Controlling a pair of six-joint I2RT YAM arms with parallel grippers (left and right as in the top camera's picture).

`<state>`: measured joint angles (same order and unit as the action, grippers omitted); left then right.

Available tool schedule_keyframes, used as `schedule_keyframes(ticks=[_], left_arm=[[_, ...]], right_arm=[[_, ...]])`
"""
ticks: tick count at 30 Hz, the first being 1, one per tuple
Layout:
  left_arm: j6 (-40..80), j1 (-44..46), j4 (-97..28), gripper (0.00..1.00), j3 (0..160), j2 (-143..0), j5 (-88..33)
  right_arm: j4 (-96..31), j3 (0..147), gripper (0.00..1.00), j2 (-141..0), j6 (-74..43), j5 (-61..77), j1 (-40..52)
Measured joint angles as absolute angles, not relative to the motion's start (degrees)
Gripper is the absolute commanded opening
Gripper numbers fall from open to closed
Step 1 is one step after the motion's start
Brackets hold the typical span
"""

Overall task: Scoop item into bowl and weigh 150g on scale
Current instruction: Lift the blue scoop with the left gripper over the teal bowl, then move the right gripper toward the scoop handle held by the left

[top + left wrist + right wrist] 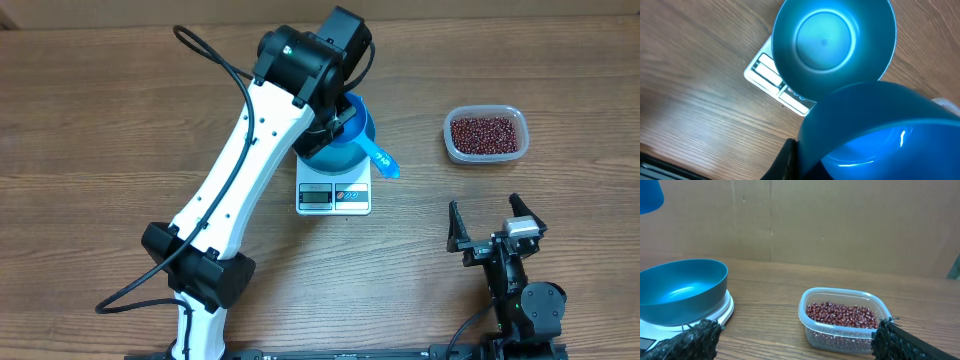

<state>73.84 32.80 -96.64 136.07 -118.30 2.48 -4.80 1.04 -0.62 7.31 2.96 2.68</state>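
Blue bowl [682, 292] on white scale [334, 196], beans [486, 134] apart

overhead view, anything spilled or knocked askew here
Nothing stands out. The beans all lie in the clear tub, none on the table. The blue bowl sits upright and empty on the scale, overhanging it only because it is wider.

Small flat white square kitchen scale [334, 196] at centre of wooden tabletop [100, 120], display edge toward front. Round deep blue bowl [340, 152] on scale, behind display. Small blue plastic scoop [383, 158] over bowl's right rim, in left gripper [342, 120]. Clear rectangular plastic tub [449, 140] right of bowl, well apart. Small dark red-brown beans [486, 133] inside tub. Right gripper [490, 216] in front of tub, near tabletop's front edge.
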Motion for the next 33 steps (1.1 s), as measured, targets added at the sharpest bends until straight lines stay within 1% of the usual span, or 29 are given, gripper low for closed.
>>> schedule_keyframes(ticks=[5, 12, 14, 16, 18, 21, 22, 23, 26, 29, 33], left_arm=[[80.18, 32.75, -96.66, 0.04, 136.07, -118.3, 3.09], [81.93, 32.75, -96.64, 0.05, 136.07, -118.3, 3.31], [82.19, 32.75, -96.64, 0.04, 136.07, -118.3, 3.33], [82.41, 32.75, -96.64, 0.04, 136.07, -118.3, 3.44], [82.43, 32.75, -96.66, 0.04, 136.07, -118.3, 3.57], [82.46, 32.75, -96.64, 0.04, 136.09, -118.3, 3.75], [82.5, 32.75, -96.66, 0.04, 136.09, -118.3, 3.73], [82.67, 32.75, -96.68, 0.04, 136.11, -118.3, 3.75], [83.31, 32.75, -96.66, 0.04, 136.14, -118.3, 3.7], [84.18, 32.75, -96.66, 0.04, 136.14, -118.3, 3.49], [86.19, 32.75, -96.64, 0.04, 136.14, -118.3, 3.01]], right_arm=[[-4.8, 1.04, 1.0, -0.62, 7.33, 2.96, 2.68], [0.51, 1.06, 1.0, -0.62, 7.44, 2.7, 2.68], [-0.36, 1.23, 1.0, -0.62, 7.2, 2.63, 2.68], [-4.4, 3.29, 1.0, -0.64, 4.82, 1.93, 2.68], [-10.57, 7.51, 1.0, -0.99, 2.24, 0.84, 2.68], [-20.69, 18.02, 1.0, -3.62, -1.89, -0.38, 2.68], [-21.5, 21.04, 1.0, -4.93, -2.96, -0.58, 2.66], [-28.42, 27.03, 1.0, -7.99, -5.17, -0.58, 2.68], [-36.45, 38.74, 1.0, -16.82, -8.82, 1.83, 2.66], [-38.57, 49.69, 1.0, -27.2, -10.96, 9.47, 2.66], [-36.18, 54.81, 1.0, -35.22, -12.38, 18.83, 2.66]])
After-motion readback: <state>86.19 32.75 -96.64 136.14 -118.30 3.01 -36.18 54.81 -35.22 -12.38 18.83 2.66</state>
